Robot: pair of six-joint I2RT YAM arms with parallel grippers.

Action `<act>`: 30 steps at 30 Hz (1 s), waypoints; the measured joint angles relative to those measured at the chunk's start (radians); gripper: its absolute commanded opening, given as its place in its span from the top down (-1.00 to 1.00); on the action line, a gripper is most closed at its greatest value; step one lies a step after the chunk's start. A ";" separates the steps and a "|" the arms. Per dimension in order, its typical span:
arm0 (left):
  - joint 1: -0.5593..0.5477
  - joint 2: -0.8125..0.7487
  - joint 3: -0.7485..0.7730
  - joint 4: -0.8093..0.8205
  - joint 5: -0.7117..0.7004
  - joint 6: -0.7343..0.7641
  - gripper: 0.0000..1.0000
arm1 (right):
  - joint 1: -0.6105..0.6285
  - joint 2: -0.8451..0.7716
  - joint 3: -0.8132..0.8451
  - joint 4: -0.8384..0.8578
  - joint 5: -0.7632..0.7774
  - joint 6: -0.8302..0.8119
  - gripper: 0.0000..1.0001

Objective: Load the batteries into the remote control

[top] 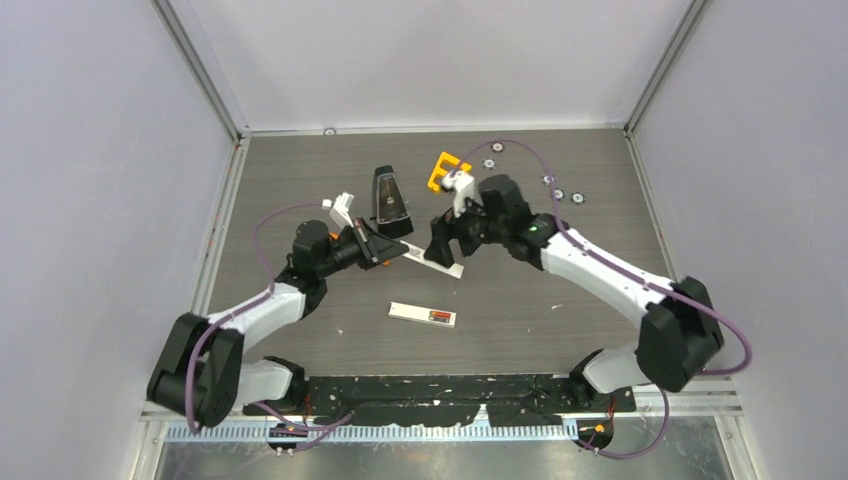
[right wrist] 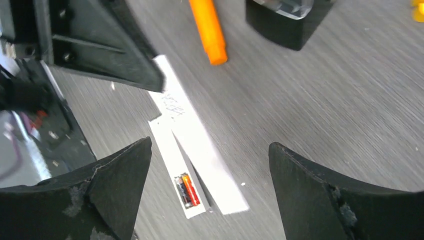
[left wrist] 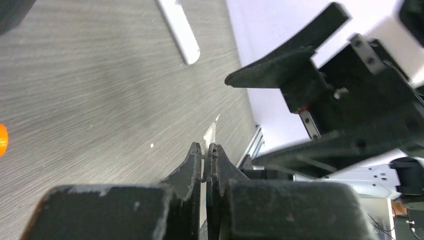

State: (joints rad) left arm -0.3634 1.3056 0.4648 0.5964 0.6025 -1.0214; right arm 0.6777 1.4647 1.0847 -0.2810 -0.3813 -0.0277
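**Near edge.** Black base plate (top: 440,388) fixed along it, carrying both arm bases; cables looped at either side.

**Surface.** Dark grey wood-grain table (top: 580,310), matt, with fine pale specks visible in the wrist views.

**Centre, nearer half.** White remote control (top: 415,313) lying flat, compartment uncovered at its right end. Batteries (right wrist: 188,190) seated in that compartment side by side, one dark, one orange-red.

**Centre.** Left gripper (left wrist: 205,147) pinched tight on the thin edge of a white flat strip (top: 437,263), fingers almost meeting around it. Strip slanting out past the fingertips towards the right arm; faint marks on its upper face. Contact of its free end with the table: cannot tell.

**Centre, just right of the above.** Right gripper (right wrist: 210,146) spread wide, straddling the strip from above, gripping nothing.

**Beyond the grippers.** Orange rod (right wrist: 210,30) lying flat near the held end of the strip. Black wedge-shaped object (top: 391,200) lying flat, clear window on one face.

**Towards the far edge.** Orange block (top: 446,168). Silver discs (top: 558,194) scattered towards the far right corner.

**Room.** Pale plain walls (top: 430,60) closing the left, far and right edges; aluminium posts (top: 205,70) rising from the far corners.
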 measured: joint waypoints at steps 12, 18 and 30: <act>0.019 -0.368 0.037 -0.200 -0.074 -0.074 1.00 | -0.106 -0.226 -0.256 0.449 -0.075 0.736 -0.82; 0.022 -0.431 0.039 -0.223 -0.116 -0.170 1.00 | -0.106 -0.263 -0.268 0.534 -0.085 0.927 -0.79; 0.025 -0.528 0.029 -0.201 -0.188 -0.283 1.00 | -0.106 -0.311 -0.313 0.618 -0.113 1.037 -0.73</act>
State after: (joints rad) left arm -0.3382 0.7780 0.4942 0.3958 0.4149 -1.3041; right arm 0.5720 1.1542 0.7715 0.3367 -0.4938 1.0096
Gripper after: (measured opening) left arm 0.023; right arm 0.835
